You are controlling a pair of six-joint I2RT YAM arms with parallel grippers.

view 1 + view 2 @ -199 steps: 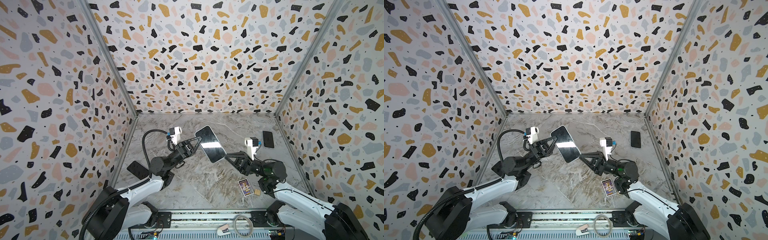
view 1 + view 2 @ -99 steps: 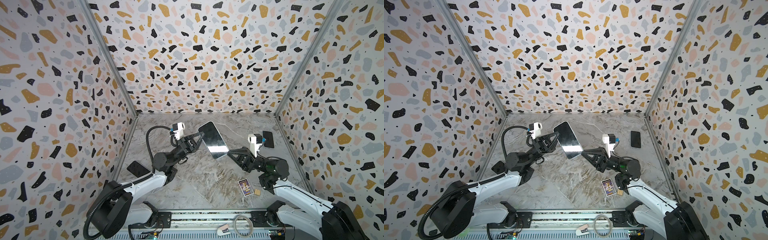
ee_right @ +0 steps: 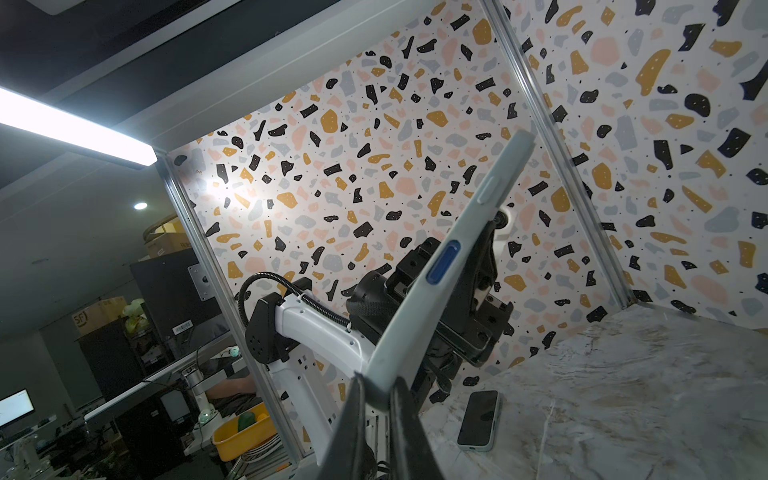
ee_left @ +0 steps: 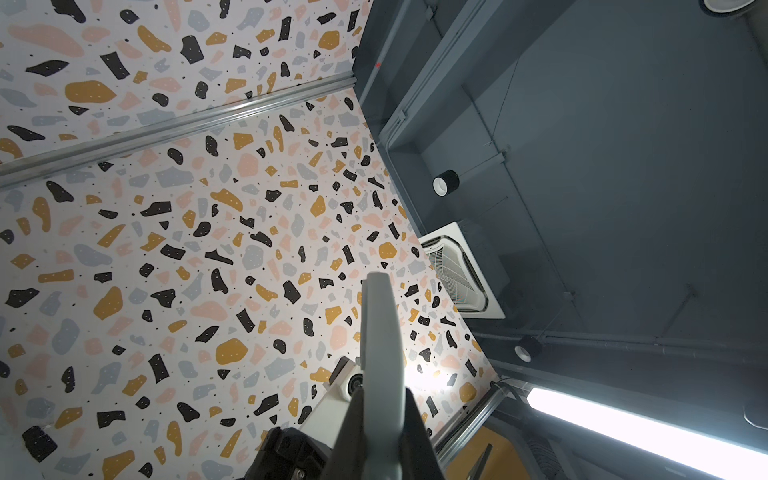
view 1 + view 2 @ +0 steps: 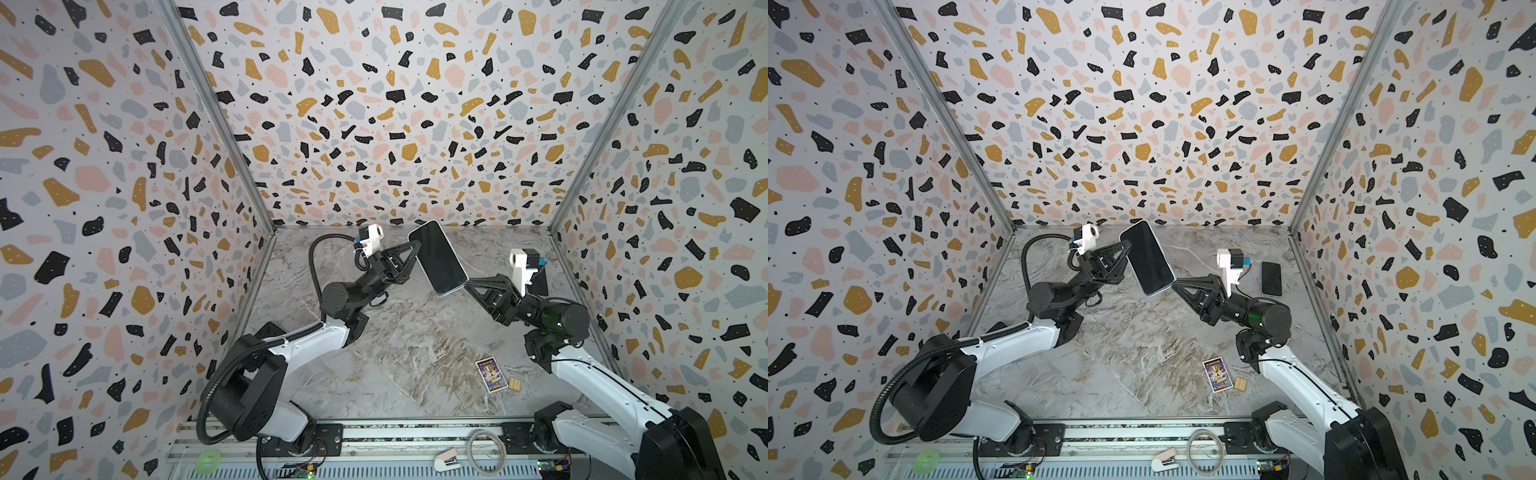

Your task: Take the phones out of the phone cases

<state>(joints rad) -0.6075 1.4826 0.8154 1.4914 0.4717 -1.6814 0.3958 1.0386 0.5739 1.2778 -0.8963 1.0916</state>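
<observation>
The phone (image 5: 437,255) (image 5: 1147,257), dark screen up, sits in its pale grey phone case (image 3: 490,195) (image 4: 379,328) and hangs tilted in the air above the back of the table. My left gripper (image 5: 415,254) (image 5: 1128,254) (image 4: 382,415) is shut on the case's long edge near its far end. At the opposite, near corner, my right gripper (image 5: 468,285) (image 5: 1175,286) (image 3: 376,395) is shut on the case. In both wrist views I see only the case's side, squeezed between the dark fingers.
A second dark phone (image 5: 1271,278) lies flat at the back right by the wall. Another cased phone (image 3: 480,419) lies on the marble beside the left arm's base. A picture card (image 5: 491,375) and a small wooden block (image 5: 515,383) rest at front right. Patterned walls close three sides.
Both arms have carried the cased phone upward and toward the back wall, slightly rightward. Both grips have stayed shut on it.
</observation>
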